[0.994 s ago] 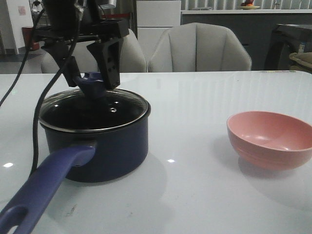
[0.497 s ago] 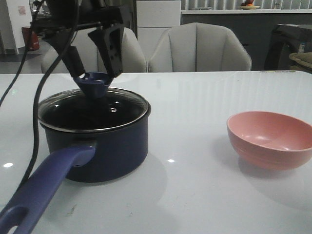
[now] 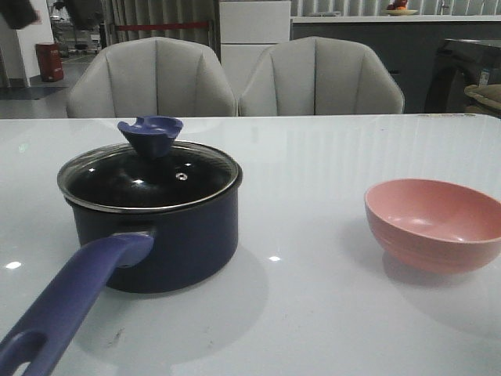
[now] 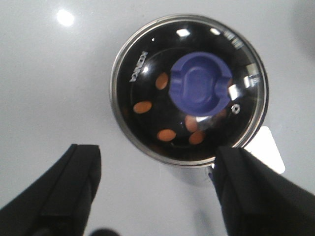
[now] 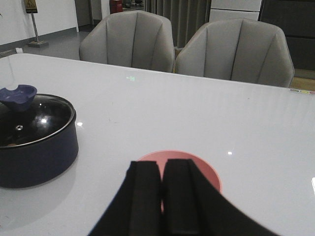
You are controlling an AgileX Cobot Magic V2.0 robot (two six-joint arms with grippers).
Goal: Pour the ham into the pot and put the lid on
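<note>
The dark navy pot [image 3: 176, 235] stands at the table's left, its long purple-blue handle [image 3: 70, 301] pointing toward the front edge. The glass lid [image 3: 188, 168] sits flat on its rim, with the flared knob [image 3: 150, 133] free. Orange-pink ham slices [image 4: 142, 106] show through the lid [image 4: 147, 64] on the pot's black bottom. In the left wrist view my left gripper [image 4: 157, 153] hangs open well above the pot, holding nothing. My right gripper [image 5: 162, 166] is shut and empty, hovering on the near side of the pink bowl [image 5: 209, 174].
The empty pink bowl [image 3: 434, 223] rests at the right of the white table [image 3: 313, 157]. Two grey chairs [image 3: 321, 78] stand behind the far edge.
My left gripper rose off the lid's knob and up out of the front view. The lid stays on the pot.
</note>
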